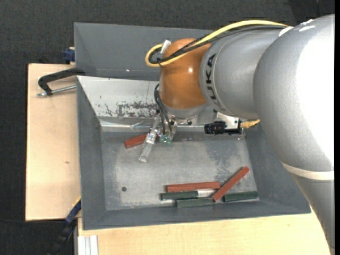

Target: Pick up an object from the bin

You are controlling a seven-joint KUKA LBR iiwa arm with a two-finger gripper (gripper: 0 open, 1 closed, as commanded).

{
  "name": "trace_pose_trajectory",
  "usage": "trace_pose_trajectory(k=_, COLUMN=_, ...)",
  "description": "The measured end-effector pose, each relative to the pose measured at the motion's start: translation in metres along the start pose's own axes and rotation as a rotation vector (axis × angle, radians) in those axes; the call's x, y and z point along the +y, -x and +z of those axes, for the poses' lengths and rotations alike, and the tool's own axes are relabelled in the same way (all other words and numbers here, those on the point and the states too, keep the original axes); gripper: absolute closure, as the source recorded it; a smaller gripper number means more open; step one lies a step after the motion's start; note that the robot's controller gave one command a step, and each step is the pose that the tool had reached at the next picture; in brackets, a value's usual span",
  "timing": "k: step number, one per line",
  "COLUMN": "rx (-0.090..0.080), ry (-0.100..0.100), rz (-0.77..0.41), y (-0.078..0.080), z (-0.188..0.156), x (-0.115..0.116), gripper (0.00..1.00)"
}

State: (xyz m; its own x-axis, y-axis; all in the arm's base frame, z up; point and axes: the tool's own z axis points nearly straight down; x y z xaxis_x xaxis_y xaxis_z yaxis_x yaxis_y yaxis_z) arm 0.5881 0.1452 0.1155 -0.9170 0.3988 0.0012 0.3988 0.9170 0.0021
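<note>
- Bin (87, 158): grey metal with a mostly bare floor. Only a few slim sticks in it, so clutter isn't a problem.
- Back-left of the floor: a short red-brown stick (135, 141) lies flat and slightly slanted, near the foot of the back wall. It's the closest thing to the tool, so I judge it the likely pick.
- Just right of it: a pale slim piece (146, 150) angles down to the floor. From here I can't tell if it's loose or part of the robot.
- End effector (162, 134): low under the orange wrist cover (180, 84), just beside the right end of the red-brown stick. I can't see anything pinched in it, and can't tell if it's spread or pressed together.
- Doing the step well, my take:
  - Centre across the stick's narrow width, not on its tip.
  - Go right down to the floor, since the stick lies flat and a high close would slide off the top.
  - Mind the back wall, there's little room on that side.
  - Lift straight up.
- Front right, well apart from the tool: a small heap of sticks. A long red-brown one (192, 186) and dark green ones (183, 196) lie along the front wall, and a red one (231, 183) slants across them. They overlap, so they'd be harder to pick cleanly.
</note>
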Motion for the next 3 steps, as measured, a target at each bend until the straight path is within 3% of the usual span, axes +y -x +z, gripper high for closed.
trace_pose_trajectory(k=1, rx=-0.005, ry=-0.002, rz=0.022, y=0.018, z=-0.005, x=-0.023, gripper=0.00)
trace_pose_trajectory(k=2, rx=-0.003, ry=0.001, rz=0.123, y=0.014, z=0.032, x=0.000, gripper=0.00)
trace_pose_trajectory(k=3, rx=-0.001, ry=-0.001, rz=0.126, y=0.014, z=0.044, x=-0.015, gripper=1.00)
